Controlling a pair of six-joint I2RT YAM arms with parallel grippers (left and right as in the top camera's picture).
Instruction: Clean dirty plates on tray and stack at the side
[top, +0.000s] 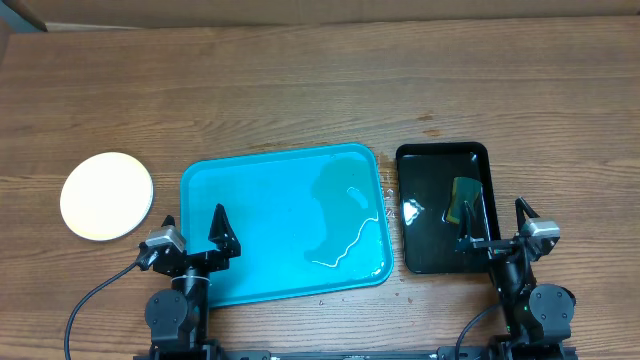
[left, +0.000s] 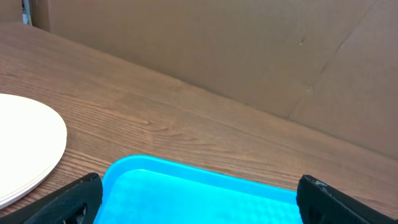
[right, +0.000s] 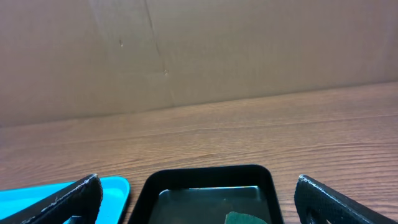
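At nine o'clock from the tray (top: 186, 200), off it on the table (top: 300, 80), the plates (top: 107, 195) are lying flat, face up. Through the left wrist I am seeing stacked rims but cannot count them. The tray is carrying no plate, only a puddle (top: 345, 230) toward its three o'clock end. I am judging the plates stiff, light, slick and possibly breakable, so I would be pinching the rim at the stack's three o'clock edge. Being round, they are pointing nowhere; the tray's long axis is running nine to three. The left gripper (top: 187, 243) and right gripper (top: 495, 228) are both hanging with jaws wide apart, holding nothing.
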